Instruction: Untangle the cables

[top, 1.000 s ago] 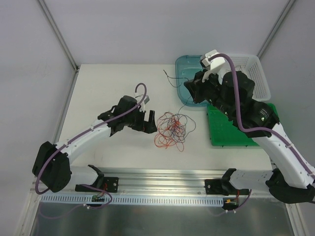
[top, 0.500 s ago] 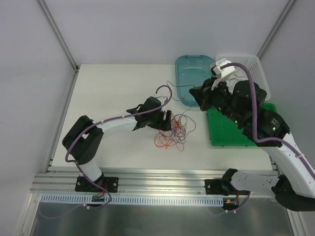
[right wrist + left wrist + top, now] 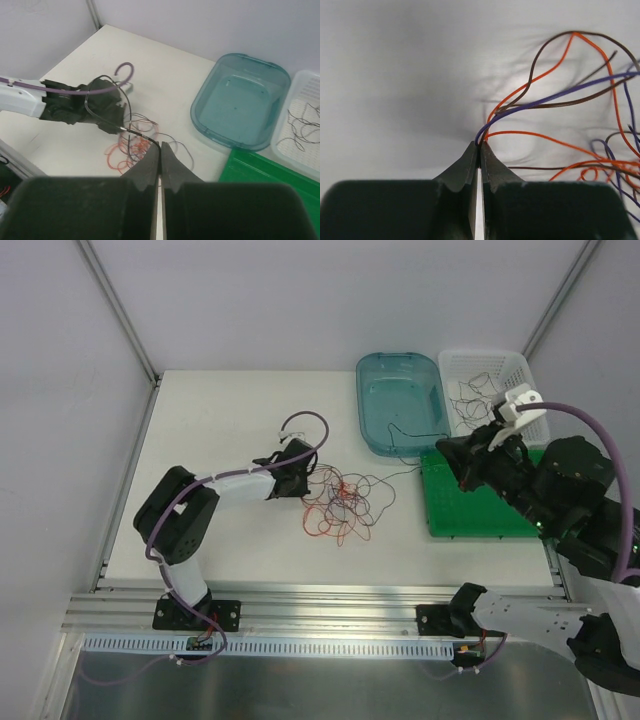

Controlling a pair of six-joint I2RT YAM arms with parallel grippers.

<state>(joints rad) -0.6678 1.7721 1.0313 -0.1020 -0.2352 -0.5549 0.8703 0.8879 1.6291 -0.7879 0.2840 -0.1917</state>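
- Orange-red, black and purple cables [image 3: 338,505] lie in a loose tangle of loops on the white table [image 3: 220,430], near the teal tray [image 3: 366,415] and left of the green mat [image 3: 470,515]
- Left gripper [image 3: 479,149] sits low at the left edge of the tangle, its jaws pressed together on a purple wire and an orange one, caught right at the tips
- Right gripper [image 3: 160,146] hangs over the far left corner of the green mat, well apart from the tangle, jaws closed with a thin black strand [image 3: 141,136] meeting the tips
- That black strand leads back from the right gripper to the right side of the tangle
- A few more black wires [image 3: 475,400] lie in the white basket [image 3: 522,365], just beside the teal tray on its right
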